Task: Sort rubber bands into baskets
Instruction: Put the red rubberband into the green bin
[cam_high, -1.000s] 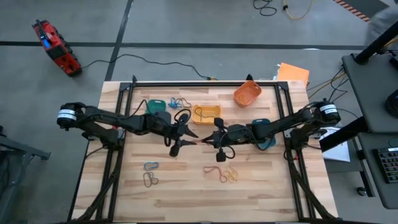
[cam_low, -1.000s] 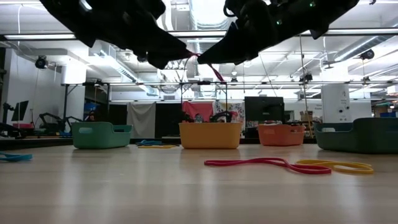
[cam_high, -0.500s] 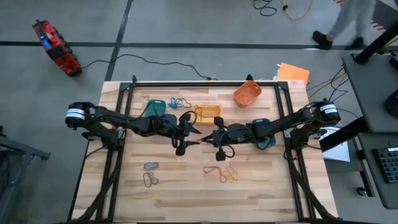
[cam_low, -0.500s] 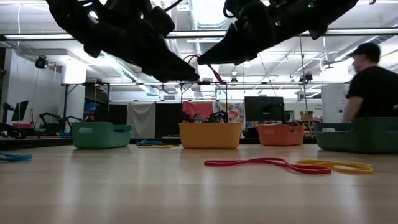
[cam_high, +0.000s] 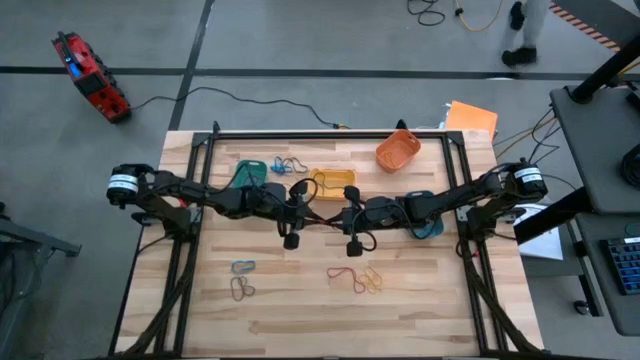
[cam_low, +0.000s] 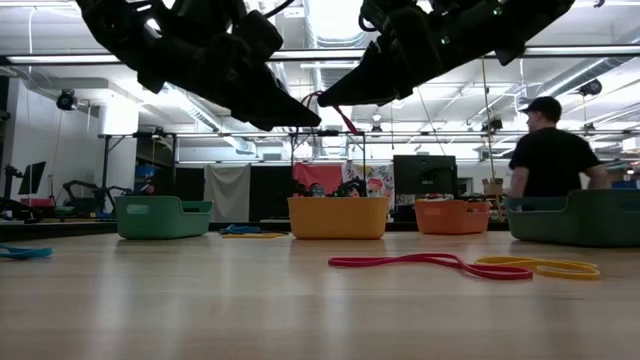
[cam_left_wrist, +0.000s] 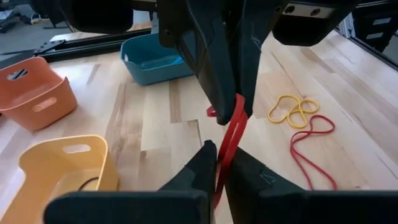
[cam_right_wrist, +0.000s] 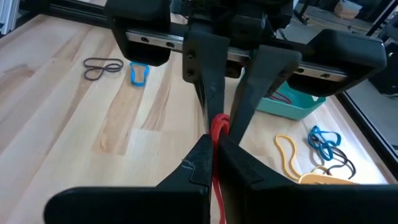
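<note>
A red rubber band (cam_left_wrist: 235, 118) is held in the air over the table's middle, between my two grippers, which meet tip to tip. My left gripper (cam_high: 316, 222) reaches in from the left and my right gripper (cam_high: 333, 222) from the right, both shut on this band. The yellow basket (cam_high: 332, 182) stands just beyond them, the teal-green basket (cam_high: 252, 172) to its left and the orange basket (cam_high: 397, 150) at the far right. The blue basket (cam_high: 430, 228) is partly under my right arm. More rubber bands lie flat on the wood: red (cam_high: 346, 274), yellow (cam_high: 373, 279), blue (cam_high: 243, 266) and dark (cam_high: 241, 290). My left gripper pinches one end of the red band (cam_left_wrist: 224, 157) between its two fingertips, coming from the table's left and slanting down. The band is lifted clear of the table. My right gripper pinches the band's other end (cam_right_wrist: 217, 132) between its fingertips, coming from the table's right and slanting slightly down. A short stretch of band spans the two grippers, and a loop (cam_low: 350, 118) hangs below them.
Several blue and dark bands (cam_high: 290, 165) lie between the teal-green and yellow baskets. Black cables loop off both wrists over the table's middle. A person (cam_low: 548, 150) stands in the room behind the table. The near half of the table holds only the loose bands.
My left gripper has moved toward the table's right, up to my right gripper's tips, and has shut on the red band's free end. My right gripper has kept still with the band. A person has come into view behind the table.
</note>
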